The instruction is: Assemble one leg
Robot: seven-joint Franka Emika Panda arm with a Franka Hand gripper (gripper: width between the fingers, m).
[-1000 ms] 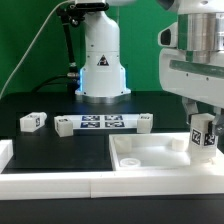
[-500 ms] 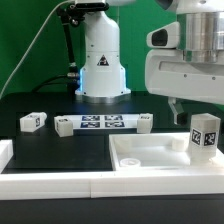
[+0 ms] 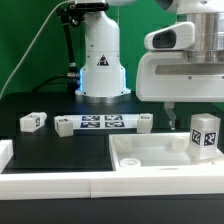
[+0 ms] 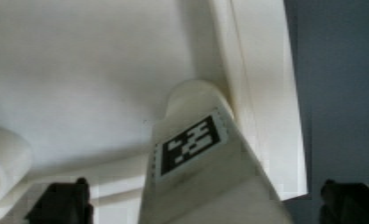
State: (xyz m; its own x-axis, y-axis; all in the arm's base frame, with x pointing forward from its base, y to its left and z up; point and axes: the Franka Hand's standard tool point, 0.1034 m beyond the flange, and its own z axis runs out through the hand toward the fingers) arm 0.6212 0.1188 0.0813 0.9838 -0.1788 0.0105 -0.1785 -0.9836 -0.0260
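Observation:
The leg [image 3: 205, 135], a small white post with a black-and-white tag, stands upright at the corner of the large white panel [image 3: 140, 156] on the exterior view's right. My gripper [image 3: 193, 117] hangs just above it, open and holding nothing. One finger [image 3: 170, 118] shows beside the leg. In the wrist view the leg [image 4: 206, 150] rises between my two dark fingertips [image 4: 60, 202], which stand wide apart and clear of it. My gripper [image 4: 206, 206] is open around the leg without touching it.
The marker board [image 3: 103, 123] lies behind the panel. Three more small tagged posts lie near it: one at the far left [image 3: 32, 121], one at its left end [image 3: 63, 127], one at its right end [image 3: 144, 122]. The robot base [image 3: 101, 60] stands behind.
My gripper has let go of the leg. The leg stays upright in the panel's corner.

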